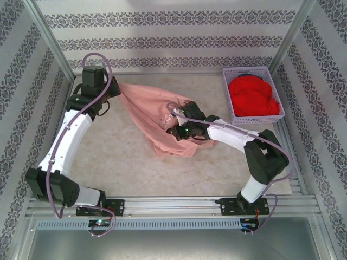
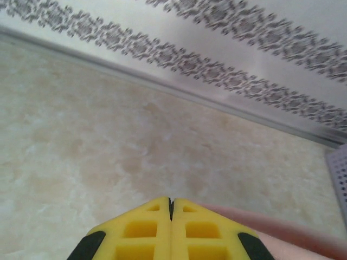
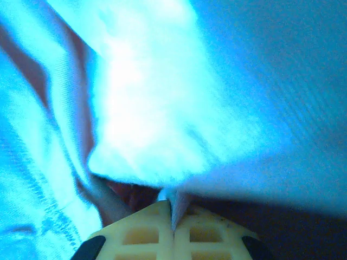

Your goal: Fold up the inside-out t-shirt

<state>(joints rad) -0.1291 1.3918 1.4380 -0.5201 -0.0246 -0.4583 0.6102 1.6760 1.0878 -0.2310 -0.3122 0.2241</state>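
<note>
The inside-out t-shirt (image 1: 152,111), dusty salmon-pink, is bunched and stretched between my two grippers across the middle back of the table. At the back left, my left gripper (image 1: 118,89) holds one end of it. In the left wrist view the yellow fingers (image 2: 171,201) are pressed together and a strip of the pink cloth (image 2: 303,233) runs off to the lower right. My right gripper (image 1: 174,130) is buried in the shirt's lower right folds. In the right wrist view its fingers (image 3: 172,208) pinch a fold of the cloth (image 3: 162,108), which looks washed-out blue there.
A lilac basket (image 1: 274,73) with a bright red garment (image 1: 252,97) stands at the back right; its corner (image 2: 339,173) shows in the left wrist view. Patterned walls close in the table (image 1: 124,157) on three sides. Bare tabletop lies in front of the shirt.
</note>
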